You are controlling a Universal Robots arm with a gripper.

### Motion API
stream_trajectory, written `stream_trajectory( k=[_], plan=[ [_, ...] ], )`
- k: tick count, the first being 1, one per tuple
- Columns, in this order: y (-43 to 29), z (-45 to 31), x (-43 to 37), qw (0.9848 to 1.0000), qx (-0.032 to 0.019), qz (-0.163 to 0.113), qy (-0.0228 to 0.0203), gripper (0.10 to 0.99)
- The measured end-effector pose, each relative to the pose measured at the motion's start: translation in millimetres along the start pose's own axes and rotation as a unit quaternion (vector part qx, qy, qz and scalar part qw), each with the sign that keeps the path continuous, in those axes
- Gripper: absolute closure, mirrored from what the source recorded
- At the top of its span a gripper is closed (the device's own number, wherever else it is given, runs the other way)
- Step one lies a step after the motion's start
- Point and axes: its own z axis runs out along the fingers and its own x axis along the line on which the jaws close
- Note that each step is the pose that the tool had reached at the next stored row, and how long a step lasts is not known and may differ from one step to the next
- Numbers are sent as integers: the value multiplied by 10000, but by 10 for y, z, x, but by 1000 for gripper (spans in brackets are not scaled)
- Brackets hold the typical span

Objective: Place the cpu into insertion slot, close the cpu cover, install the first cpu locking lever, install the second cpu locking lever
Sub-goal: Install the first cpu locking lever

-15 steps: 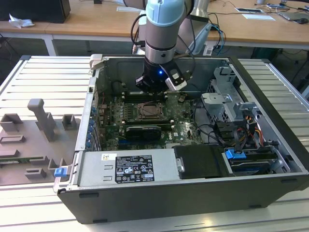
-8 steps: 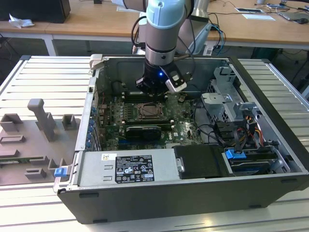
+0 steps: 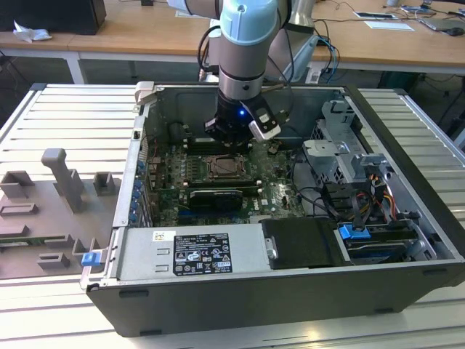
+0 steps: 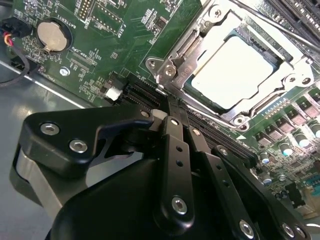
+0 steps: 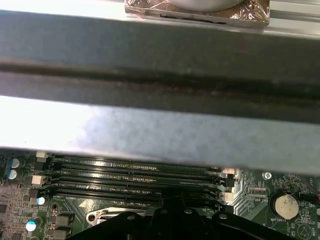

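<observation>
The cpu lies flat in the insertion slot, its pale silver top showing through the square opening. The cpu cover, a silver frame, is folded down around it. A thin metal lever rod runs along one side of the frame. My gripper hangs just off the edge of the socket, over the long black slots, and its black fingers are shut together with nothing between them. In the exterior view the gripper is just behind the socket, low inside the case.
Long memory slots lie beside the socket, close to the case wall. A coin battery sits on the green motherboard. Cables and drive cages stand at the exterior view's right, the power supply in front.
</observation>
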Motion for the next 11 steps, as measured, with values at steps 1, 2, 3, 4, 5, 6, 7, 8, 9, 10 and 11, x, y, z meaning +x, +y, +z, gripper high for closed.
stream_trajectory(
  k=[1, 2, 3, 4, 5, 6, 7, 8, 9, 10, 11],
  plan=[
    [3, -17, 0, 10000, 0, 0, 0, 980],
    [4, -21, -1, 10000, 0, 1, 0, 980],
    [4, -21, -1, 10000, -1, 2, 0, 980],
    [4, -19, -1, 10000, -1, 3, -1, 980],
    [3, -15, -1, 10000, 3, 4, -1, 980],
    [2, -9, -1, 10000, 8, 6, 0, 980],
    [0, -2, 0, 10000, 13, 7, 0, 980],
    [0, 4, 0, 10000, 18, 8, 0, 980],
    [-1, 8, 0, 10000, 23, 9, 1, 980],
    [-2, 11, 1, 10000, 27, 10, 2, 980],
    [-3, 16, 0, 10000, 36, 13, 1, 980]
  ],
)
